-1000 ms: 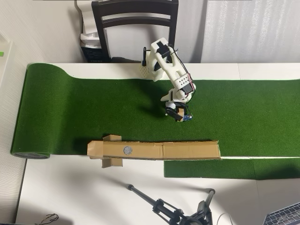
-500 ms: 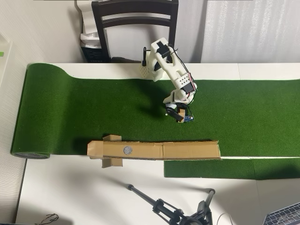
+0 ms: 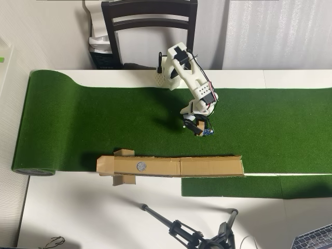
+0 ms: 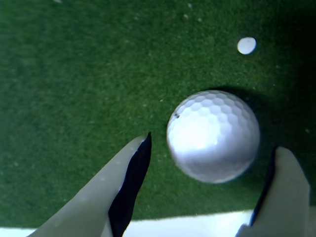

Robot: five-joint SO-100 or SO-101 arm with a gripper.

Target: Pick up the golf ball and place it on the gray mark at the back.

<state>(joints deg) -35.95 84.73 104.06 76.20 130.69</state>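
Golf ball (image 4: 213, 136), white and dimpled, sits on the green artificial turf mat (image 3: 104, 124), between the two pale fingertips of the hand (image 4: 212, 148) in the wrist view; neither fingertip touches it, gaps show on both sides, so the hand is open and holds nothing. A tiny white dot (image 4: 246, 45) lies on the turf just beyond the ball, apart from it. In the overhead view the white arm (image 3: 189, 78) reaches down from the bench's far edge, hand (image 3: 196, 126) low over the turf near mid-mat; the ball itself is partly hidden under the hand there. The round flat gray mark (image 3: 140, 166) lies on a long brown cardboard strip (image 3: 207, 166) along the mat's near edge, well apart from the hand and off to the robot's right. A black tripod (image 3: 181, 228) lies on the white bench (image 3: 78, 212) below the strip.
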